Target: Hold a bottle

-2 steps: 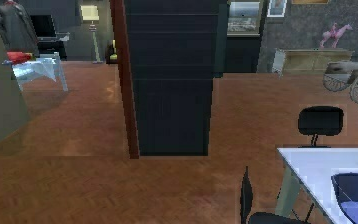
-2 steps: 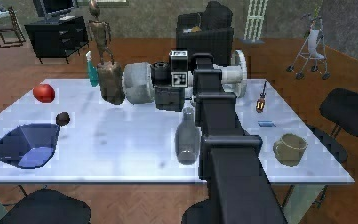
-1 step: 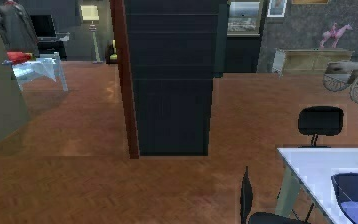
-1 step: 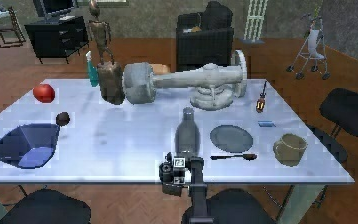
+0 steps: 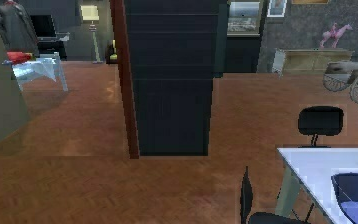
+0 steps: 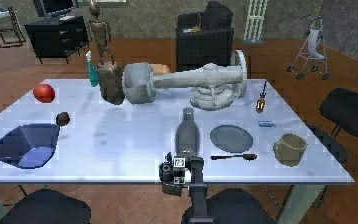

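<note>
pincer [image 6: 170, 176] sits just short of the upright bottle [image 6: 187, 132], seemingly lined up for the grab; can't tell if it holds anything.

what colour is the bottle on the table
Plain grey. The bottle shows best in the arm side view.

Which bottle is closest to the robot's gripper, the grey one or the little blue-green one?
The grey bottle, standing upright mid-table right by the gripper. The small blue-green one stands far off beside the wooden figure.
</note>
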Motion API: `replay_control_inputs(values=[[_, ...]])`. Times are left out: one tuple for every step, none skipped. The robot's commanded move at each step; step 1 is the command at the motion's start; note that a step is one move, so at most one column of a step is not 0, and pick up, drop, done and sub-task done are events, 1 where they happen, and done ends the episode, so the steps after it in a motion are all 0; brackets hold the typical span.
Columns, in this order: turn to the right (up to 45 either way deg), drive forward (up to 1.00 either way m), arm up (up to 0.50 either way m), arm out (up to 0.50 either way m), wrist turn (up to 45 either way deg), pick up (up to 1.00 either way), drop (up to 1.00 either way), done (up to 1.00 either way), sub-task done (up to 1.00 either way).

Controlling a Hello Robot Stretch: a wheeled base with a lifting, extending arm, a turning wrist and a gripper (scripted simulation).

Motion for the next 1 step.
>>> replay_control_inputs(values=[[0.0,0.00,0.10,0.00,0.0,0.00,0.00,0.00,0.00]])
